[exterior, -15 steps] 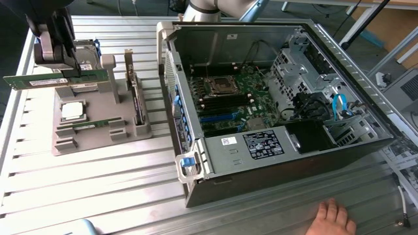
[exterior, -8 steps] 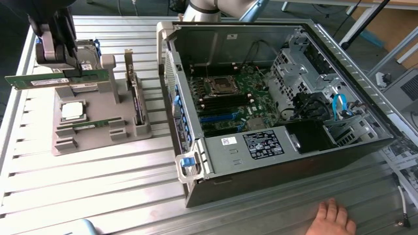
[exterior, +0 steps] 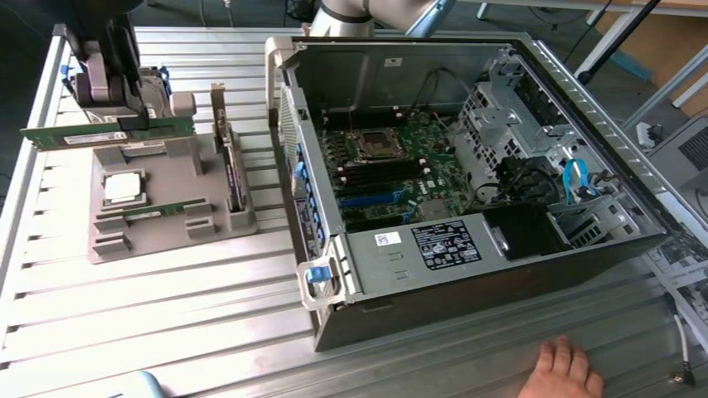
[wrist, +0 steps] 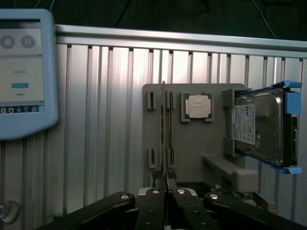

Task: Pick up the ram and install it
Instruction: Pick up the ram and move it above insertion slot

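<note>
My gripper (exterior: 135, 123) hangs over the grey parts holder (exterior: 166, 236) at the exterior view's left, shut on the ram (exterior: 105, 134), a long green stick lifted clear of the holder and lying level. In the wrist view the fingers (wrist: 154, 201) pinch the ram (wrist: 163, 129) edge-on. A second green stick (exterior: 166, 207) lies in the holder's slots. The open computer case (exterior: 465, 274) lies to the exterior view's right with its motherboard (exterior: 415, 153) and black memory slots (exterior: 382, 174) exposed.
The holder also carries a square silver processor (exterior: 122, 186), a dark expansion card (exterior: 227, 166) on edge and a hard drive (wrist: 259, 127) in blue brackets. A person's hand (exterior: 566, 369) rests near the case's front. A touchscreen pendant (wrist: 21, 72) lies on the ribbed table.
</note>
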`<control>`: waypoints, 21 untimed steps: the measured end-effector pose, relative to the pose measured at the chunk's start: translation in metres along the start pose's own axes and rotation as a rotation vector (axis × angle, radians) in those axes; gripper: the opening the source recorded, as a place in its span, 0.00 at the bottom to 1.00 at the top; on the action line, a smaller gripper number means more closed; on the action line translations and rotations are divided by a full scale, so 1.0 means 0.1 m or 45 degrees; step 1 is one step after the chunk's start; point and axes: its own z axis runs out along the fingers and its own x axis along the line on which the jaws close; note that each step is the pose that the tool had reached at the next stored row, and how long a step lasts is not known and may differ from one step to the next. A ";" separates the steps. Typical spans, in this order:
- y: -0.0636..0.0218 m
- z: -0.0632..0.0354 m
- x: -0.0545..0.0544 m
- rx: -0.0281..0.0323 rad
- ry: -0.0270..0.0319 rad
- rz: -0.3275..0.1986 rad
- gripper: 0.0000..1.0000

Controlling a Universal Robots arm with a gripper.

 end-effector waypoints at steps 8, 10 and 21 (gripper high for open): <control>-0.091 -0.003 0.00 0.0000 0.0000 0.000 0.12; -0.117 -0.005 0.00 -0.0001 0.0001 0.000 0.12; -0.300 -0.011 0.01 -0.0001 0.0000 0.000 0.12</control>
